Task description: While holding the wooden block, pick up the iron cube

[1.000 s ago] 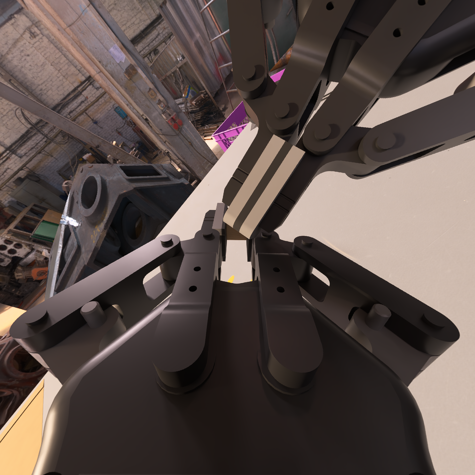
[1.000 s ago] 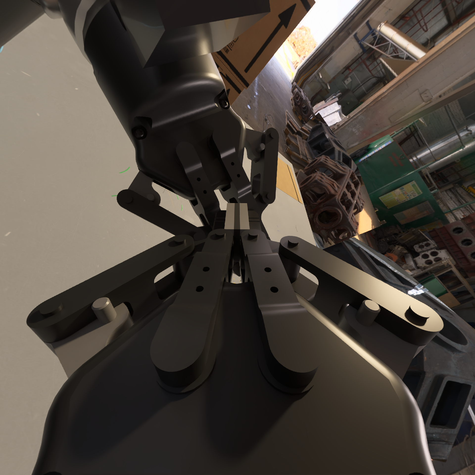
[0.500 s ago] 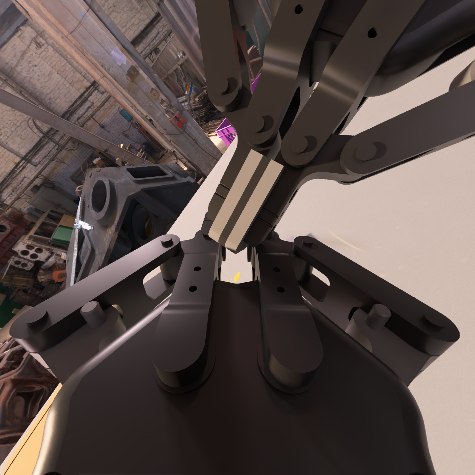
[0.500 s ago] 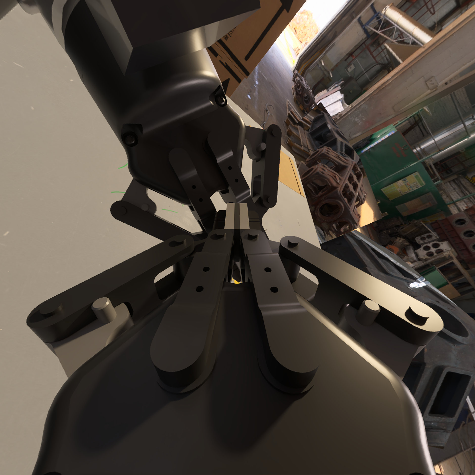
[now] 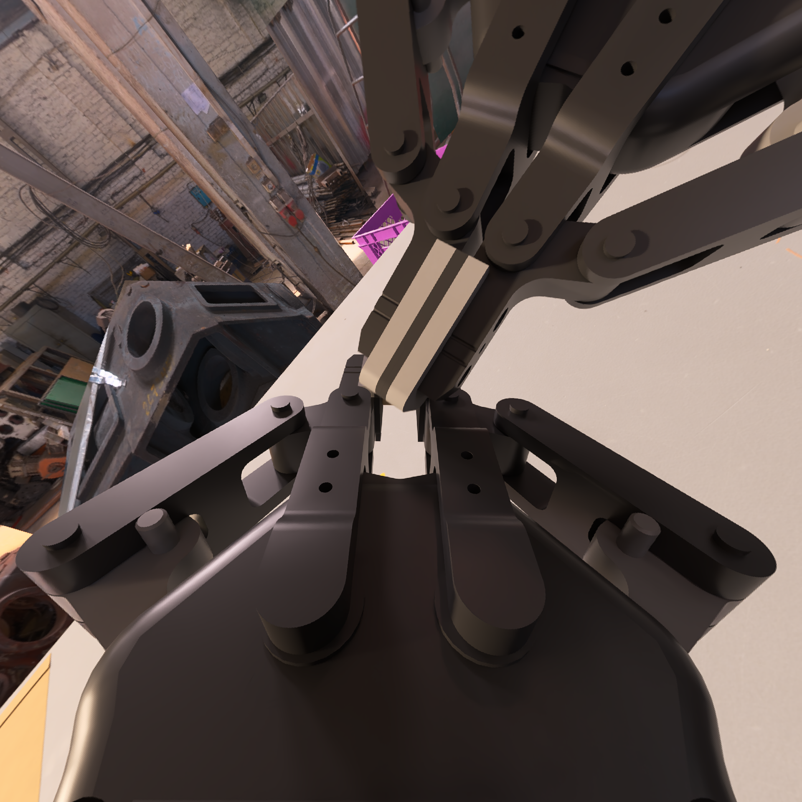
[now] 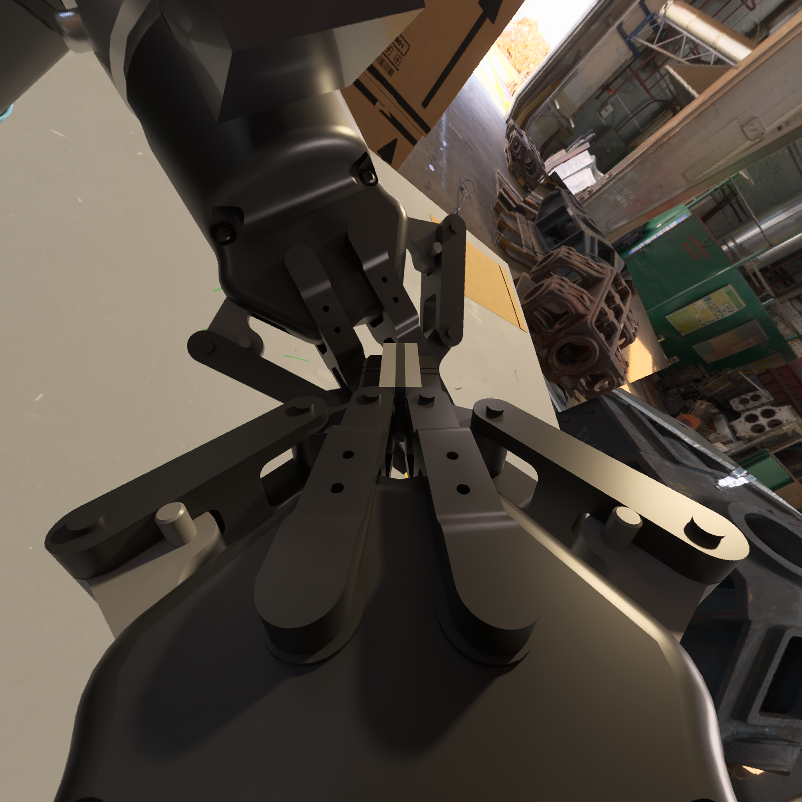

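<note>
Only a sliver of the wooden block shows, and the iron cube nowhere, so progress can't be judged. The left gripper (image 5: 397, 416) stands slightly parted, a sliver of the block visible between its fingers. Just ahead, nearly touching, the right gripper (image 6: 401, 390) is pressed closed on nothing visible.
</note>
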Controlling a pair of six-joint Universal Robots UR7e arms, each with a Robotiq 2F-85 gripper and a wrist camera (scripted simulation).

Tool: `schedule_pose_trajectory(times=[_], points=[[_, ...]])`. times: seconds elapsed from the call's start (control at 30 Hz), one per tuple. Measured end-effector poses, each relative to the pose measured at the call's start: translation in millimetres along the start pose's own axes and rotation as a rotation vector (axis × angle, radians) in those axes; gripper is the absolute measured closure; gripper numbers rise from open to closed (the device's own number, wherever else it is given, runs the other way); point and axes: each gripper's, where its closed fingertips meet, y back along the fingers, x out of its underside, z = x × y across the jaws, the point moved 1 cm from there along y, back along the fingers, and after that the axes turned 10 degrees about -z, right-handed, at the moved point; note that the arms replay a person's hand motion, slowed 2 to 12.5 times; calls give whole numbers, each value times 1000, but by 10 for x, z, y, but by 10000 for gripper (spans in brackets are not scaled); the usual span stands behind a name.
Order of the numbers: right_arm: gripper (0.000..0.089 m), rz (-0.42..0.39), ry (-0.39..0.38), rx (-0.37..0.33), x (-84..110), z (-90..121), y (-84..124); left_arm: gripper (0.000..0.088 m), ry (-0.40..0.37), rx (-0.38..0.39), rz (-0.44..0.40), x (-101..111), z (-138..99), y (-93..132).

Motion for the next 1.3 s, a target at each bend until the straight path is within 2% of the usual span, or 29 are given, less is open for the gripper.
schedule_pose_trajectory(times=[0.43, 0.87, 1.03, 1.3], points=[[893, -60, -84, 38, -25, -124, 150, 754, 98, -6, -44, -24, 80, 23], [893, -42, -165, 134, 143, -361, 337, 754, 148, 8, -102, -51, 120, 45], [840, -15, -157, 151, 244, -396, 367, 754, 162, 8, -108, -41, 144, 55], [797, 72, -89, 180, 455, -436, 410, 754, 179, 24, -129, -72, 141, 61]])
